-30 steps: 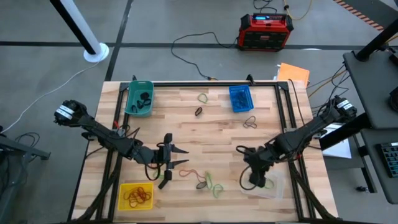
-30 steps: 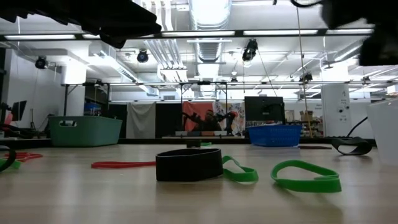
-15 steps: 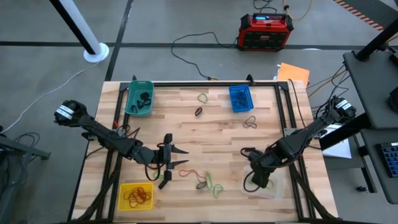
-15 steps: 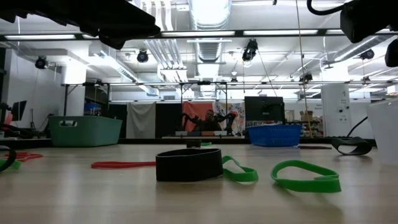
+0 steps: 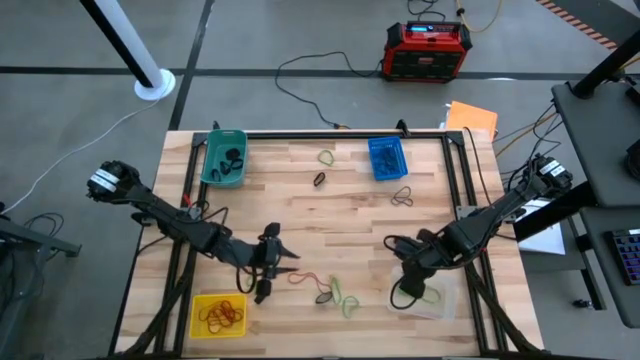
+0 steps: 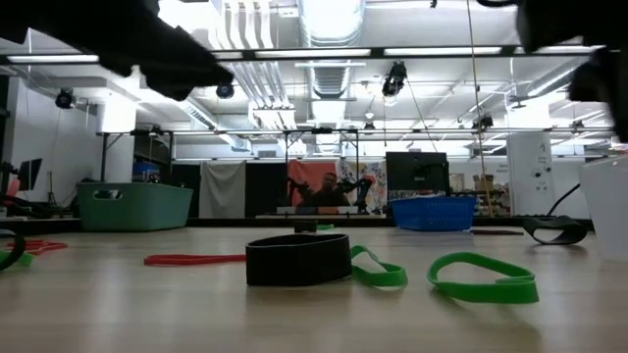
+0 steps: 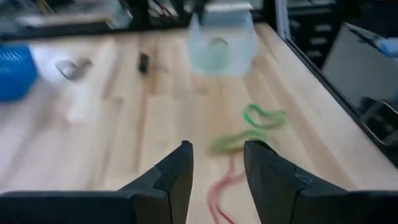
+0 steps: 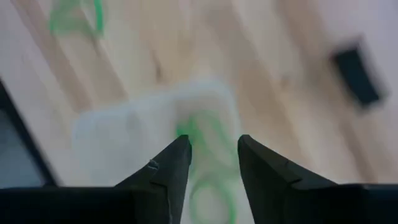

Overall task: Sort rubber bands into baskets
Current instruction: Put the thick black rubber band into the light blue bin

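A: Where is the right gripper [image 5: 408, 292], and how are its fingers set?

B: It is held over the clear basket [image 5: 440, 298] at the table's [image 5: 360, 205] front right corner, fingers parted with nothing between them. In the right wrist view a green rubber band [image 8: 202, 140] is seen lying in the basket directly beyond the fingertips.

A: And the next bands?

B: The loose green bands [image 5: 343, 298] and a red band [image 5: 308, 279] lie near the front edge, between the two arms. The left gripper [image 5: 268, 272], fingers spread, is judged nearer.

A: What differs from a second ago?

B: The right fingers, then pressed together, have been opened; the left gripper has been turned slightly.
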Robot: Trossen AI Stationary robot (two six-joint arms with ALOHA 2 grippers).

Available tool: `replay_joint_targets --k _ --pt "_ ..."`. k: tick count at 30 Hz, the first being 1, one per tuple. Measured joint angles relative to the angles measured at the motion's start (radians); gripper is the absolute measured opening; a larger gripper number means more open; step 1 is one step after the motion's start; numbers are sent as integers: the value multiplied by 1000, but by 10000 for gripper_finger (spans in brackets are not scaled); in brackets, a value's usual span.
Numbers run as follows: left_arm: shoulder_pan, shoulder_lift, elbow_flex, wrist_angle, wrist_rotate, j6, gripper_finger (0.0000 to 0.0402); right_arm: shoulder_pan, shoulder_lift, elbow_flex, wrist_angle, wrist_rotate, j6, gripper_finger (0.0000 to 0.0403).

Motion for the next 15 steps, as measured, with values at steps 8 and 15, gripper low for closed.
replay_joint_targets --k 8,15 --pt "0 0 0 -110 113 -147 127 -1 0 0 248 444 -390 147" --pt "1 0 1 -133 120 -185 127 -1 0 0 506 654 -727 147"
